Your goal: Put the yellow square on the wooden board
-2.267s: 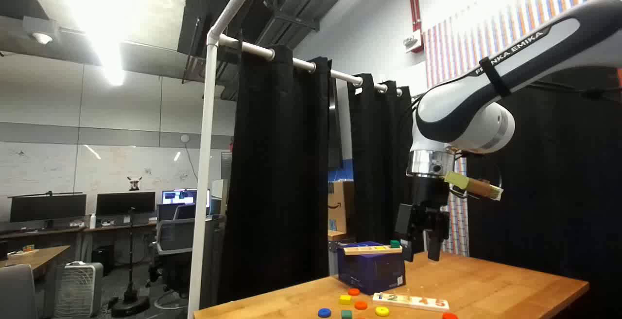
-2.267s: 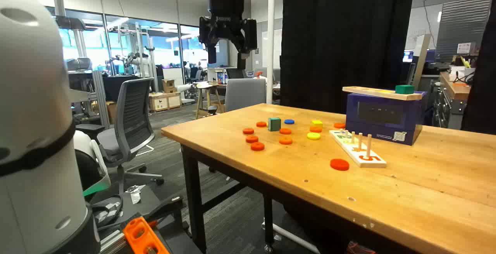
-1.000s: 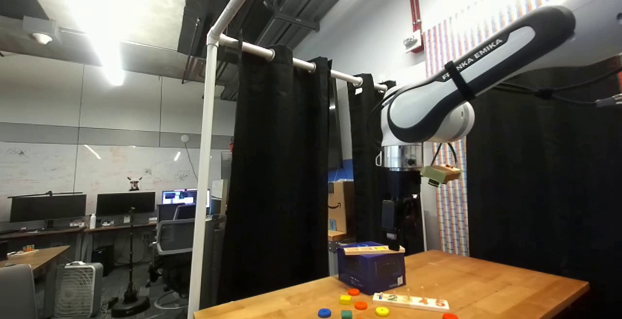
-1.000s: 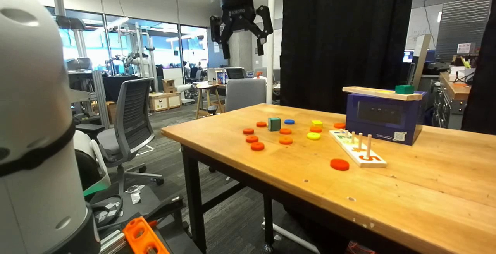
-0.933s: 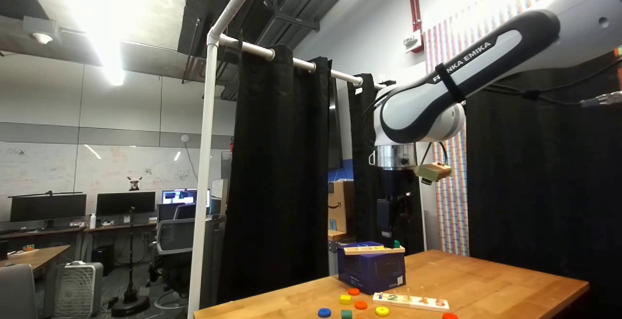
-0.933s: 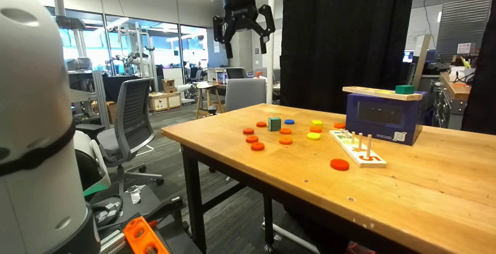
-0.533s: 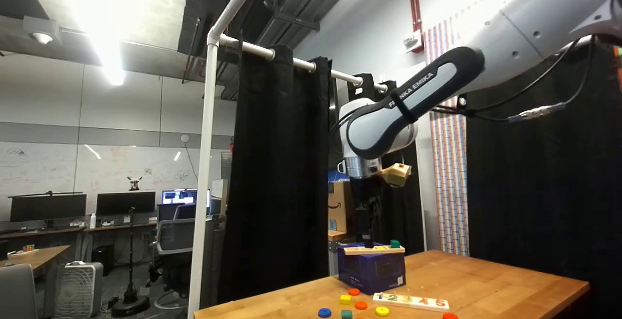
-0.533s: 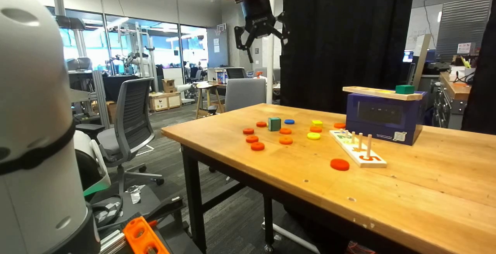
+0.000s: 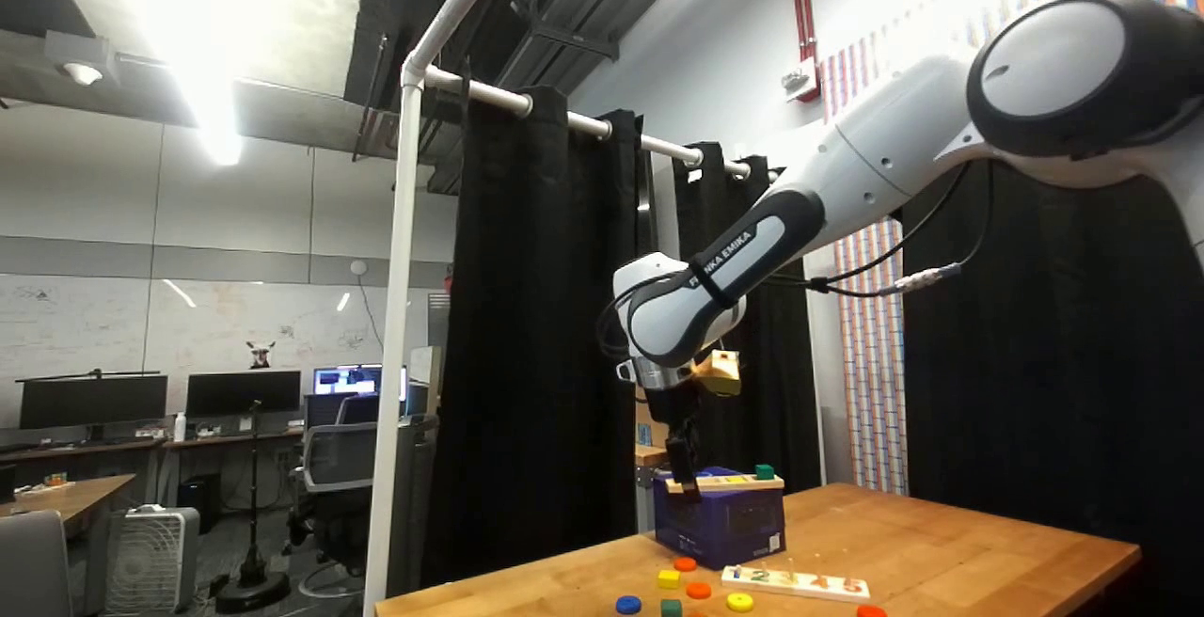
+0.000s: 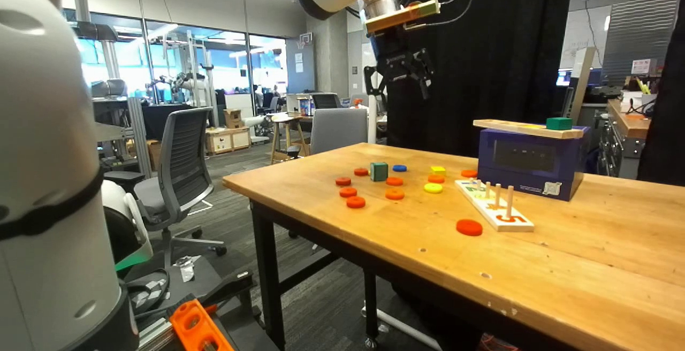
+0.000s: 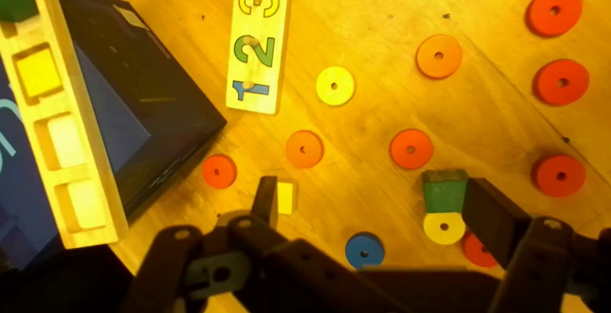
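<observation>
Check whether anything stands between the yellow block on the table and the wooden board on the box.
Yes: a red disc lies flat between the yellow block and the blue box, whose side rises to the wooden board. Lifting the block should clear both.

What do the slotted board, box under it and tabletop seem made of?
Slotted board: apparently smooth, matte wood, by its pale tan color.
Box: probably satin printed cardboard, by its sharp edges and lettering.
Tabletop: likely sealed wood, with grain, dark specks and slight sheen.
</observation>
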`<move>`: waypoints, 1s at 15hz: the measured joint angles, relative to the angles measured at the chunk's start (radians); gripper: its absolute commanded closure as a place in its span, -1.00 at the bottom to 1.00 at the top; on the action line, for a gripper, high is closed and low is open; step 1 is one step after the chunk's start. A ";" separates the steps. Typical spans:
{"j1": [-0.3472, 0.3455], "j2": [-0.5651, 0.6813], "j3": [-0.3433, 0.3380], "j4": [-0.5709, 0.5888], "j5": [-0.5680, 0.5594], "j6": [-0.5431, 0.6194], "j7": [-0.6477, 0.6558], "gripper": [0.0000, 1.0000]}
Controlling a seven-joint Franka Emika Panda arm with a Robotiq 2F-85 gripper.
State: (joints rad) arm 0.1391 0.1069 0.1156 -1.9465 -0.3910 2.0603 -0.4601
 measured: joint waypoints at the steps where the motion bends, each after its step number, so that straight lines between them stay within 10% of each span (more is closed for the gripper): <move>1: -0.006 0.033 -0.002 0.024 -0.001 0.012 -0.015 -1.00; 15: -0.122 0.289 -0.007 0.115 0.101 0.363 -0.082 -1.00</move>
State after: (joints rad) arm 0.0170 0.3955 0.1086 -1.8314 -0.2896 2.4229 -0.5418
